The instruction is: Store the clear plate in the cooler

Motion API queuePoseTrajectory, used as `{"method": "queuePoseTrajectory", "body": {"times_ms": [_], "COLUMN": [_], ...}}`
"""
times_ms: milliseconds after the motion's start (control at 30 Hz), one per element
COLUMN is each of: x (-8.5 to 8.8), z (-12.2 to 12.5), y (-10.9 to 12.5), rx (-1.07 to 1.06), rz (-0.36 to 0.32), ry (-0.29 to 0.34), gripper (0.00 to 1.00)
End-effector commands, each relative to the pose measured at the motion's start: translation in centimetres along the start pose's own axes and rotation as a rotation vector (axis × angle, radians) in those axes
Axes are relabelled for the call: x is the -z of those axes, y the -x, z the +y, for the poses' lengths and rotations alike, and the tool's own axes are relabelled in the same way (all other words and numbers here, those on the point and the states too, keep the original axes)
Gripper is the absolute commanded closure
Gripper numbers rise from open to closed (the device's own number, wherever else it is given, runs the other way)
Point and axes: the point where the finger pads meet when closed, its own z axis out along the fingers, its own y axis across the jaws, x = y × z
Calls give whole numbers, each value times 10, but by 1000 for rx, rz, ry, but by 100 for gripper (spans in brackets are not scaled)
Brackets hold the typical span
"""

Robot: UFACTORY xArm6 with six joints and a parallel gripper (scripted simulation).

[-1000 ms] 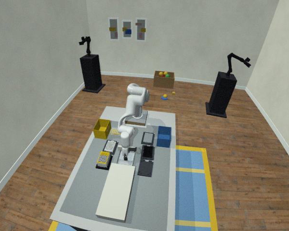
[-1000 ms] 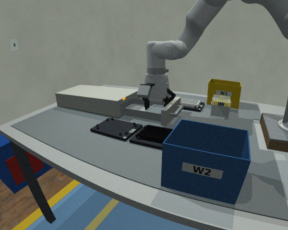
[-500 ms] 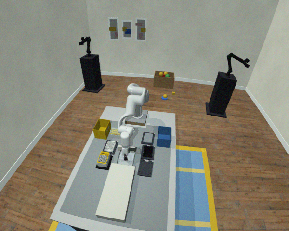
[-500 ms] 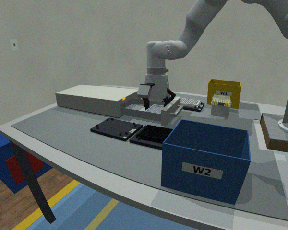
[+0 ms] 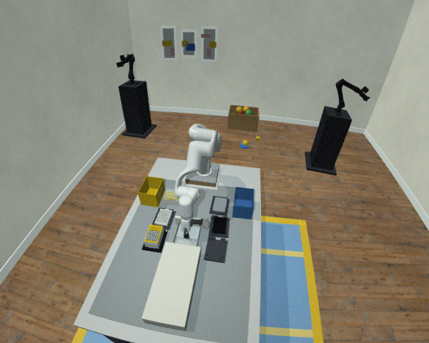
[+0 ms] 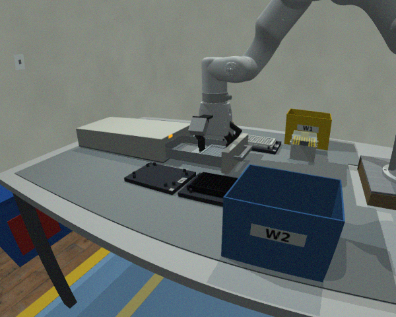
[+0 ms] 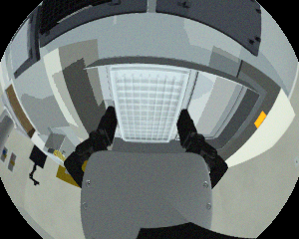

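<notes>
Fingers spread wide either side of the clear plate (image 7: pixel 151 103), gripping nothing, in your wrist view. From the exterior, the plate (image 6: pixel 214 150) lies in the open drawer (image 6: pixel 188 155); the wrist hides part of it. From above, the arm (image 5: pixel 186 208) covers most of the drawer.

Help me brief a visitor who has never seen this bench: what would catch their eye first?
Probably the white arm bent down over the open drawer of the long pale cooler, its tool open on either side of a clear gridded plate lying in the drawer. Next, the small amber lamp lit on the cooler's corner. Then the two bright bins: a big blue one marked W2 up front and a yellow one behind.
</notes>
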Motion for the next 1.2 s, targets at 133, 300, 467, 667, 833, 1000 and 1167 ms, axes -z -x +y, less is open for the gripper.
{"method": "queuePoseTrajectory", "body": {"times_ms": [133, 300, 467, 667, 833, 1000, 1167], "x": [2, 2, 2, 2, 2, 5, 10], "z": [1, 1, 1, 1, 1, 1, 1], "y": [0, 0, 0, 0, 0, 0, 0], "rx": [0, 0, 0, 0, 0, 0, 0], "rz": [0, 0, 0, 0, 0, 0, 0], "ry": [4, 4, 4, 4, 4, 4, 4], "gripper": [0, 0, 0, 0, 0, 0, 0]}}
